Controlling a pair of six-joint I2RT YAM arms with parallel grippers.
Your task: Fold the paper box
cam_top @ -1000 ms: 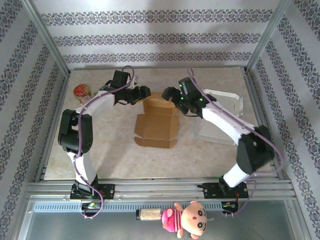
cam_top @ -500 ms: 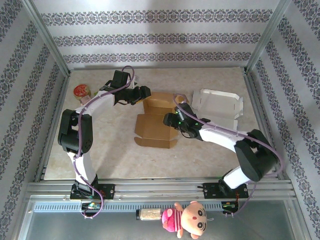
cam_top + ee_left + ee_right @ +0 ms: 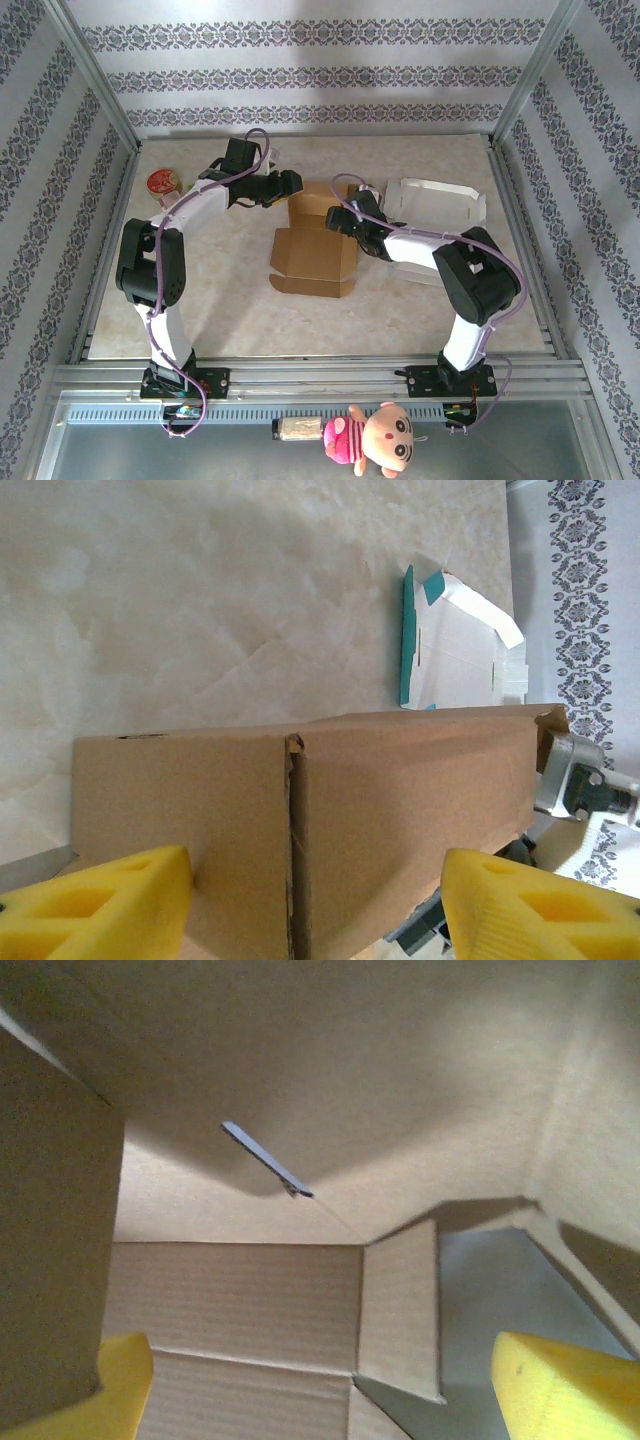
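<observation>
R arm has pulled its elbow in since 0.5 s ago, so the white box [image 3: 440, 205] behind it is now mostly uncovered, and the R gripper [image 3: 340, 218] has slid a little farther back along the box's right side; L arm hasn't shifted. Brown box [image 3: 315, 250] sits mid-table between the 2 arms, its rear part standing up and its front flap lying flat toward the bases. L gripper [image 3: 290, 183] is at the raised part's rear-left corner. From the L wrist, L gripper [image 3: 315, 910] is spread wide w/ 2 yellow fingers [image 3: 100, 900] at the frame's bottom corners and the box [image 3: 400, 800] wall spanning between them, not clamped; white box [image 3: 450, 650] w/ a teal edge lies on the table beyond. From the R wrist, R gripper [image 3: 340, 1400] is also spread wide, gripping nothing, and looks into the box [image 3: 300, 1060] interior, where a slot is cut in 1 panel. Round roll [image 3: 163, 182] sits at the table's far-left edge, well apart from the box. Doll [image 3: 380, 435] lies on the rail in front of the bases.
</observation>
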